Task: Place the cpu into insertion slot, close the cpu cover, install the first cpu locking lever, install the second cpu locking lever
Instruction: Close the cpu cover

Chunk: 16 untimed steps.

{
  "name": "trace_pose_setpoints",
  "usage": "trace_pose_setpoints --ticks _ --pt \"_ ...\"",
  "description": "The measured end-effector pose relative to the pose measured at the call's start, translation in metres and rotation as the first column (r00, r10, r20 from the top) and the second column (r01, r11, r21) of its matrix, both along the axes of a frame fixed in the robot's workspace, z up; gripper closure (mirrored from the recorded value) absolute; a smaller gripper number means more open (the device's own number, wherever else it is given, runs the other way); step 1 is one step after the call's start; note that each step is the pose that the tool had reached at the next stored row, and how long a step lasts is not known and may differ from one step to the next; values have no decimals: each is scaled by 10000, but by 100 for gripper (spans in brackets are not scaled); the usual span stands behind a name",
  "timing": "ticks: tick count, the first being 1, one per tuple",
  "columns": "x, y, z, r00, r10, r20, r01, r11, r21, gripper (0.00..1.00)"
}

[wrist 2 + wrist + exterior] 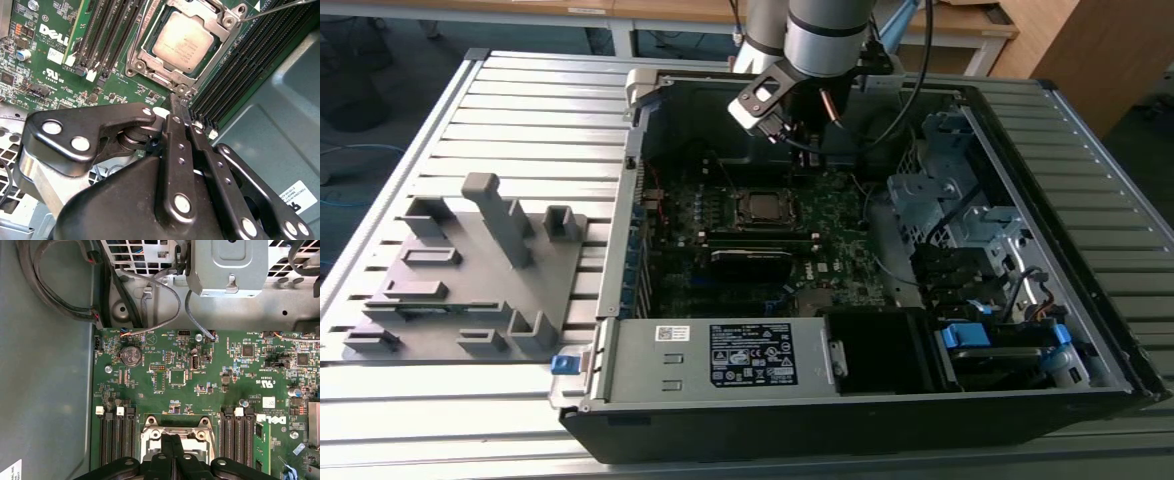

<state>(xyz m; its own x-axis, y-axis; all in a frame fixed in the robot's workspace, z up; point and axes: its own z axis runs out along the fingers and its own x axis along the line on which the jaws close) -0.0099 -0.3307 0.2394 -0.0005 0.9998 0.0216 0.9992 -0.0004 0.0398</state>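
Claw (175,100) closed, empty, poised above motherboard (50,65) near cpu (182,42), seated in insertion slot (134,64), framed by cpu cover (222,35). Judged light, rigid, fragile underneath; best taken by opposite edges.

Grey tubular arm (827,35), black gripper (180,107), silver screws (181,202)

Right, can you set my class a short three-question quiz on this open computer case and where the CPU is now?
1. True or false: the gripper holds the cpu.
2. Where is the cpu? A) on the motherboard, framed by the cpu cover; B) on the slatted table; C) in a drive bay.
3. Fill in: in the exterior view, the grey fixture tray lies on the computer case's ____ side.

Key: 1 false, it is shut on nothing; 2 A; 3 the exterior view's left.
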Motion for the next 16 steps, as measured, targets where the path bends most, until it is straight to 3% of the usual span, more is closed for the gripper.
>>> trace_pose_setpoints --ticks 7,11,16 --pt "-1 0 0 10000 0 -6 0 10000 0 89" --pt "-1 0 0 10000 -1 -95 1 10000 -2 89" --pt "-4 0 -1 9999 1 -117 -1 10000 0 89"
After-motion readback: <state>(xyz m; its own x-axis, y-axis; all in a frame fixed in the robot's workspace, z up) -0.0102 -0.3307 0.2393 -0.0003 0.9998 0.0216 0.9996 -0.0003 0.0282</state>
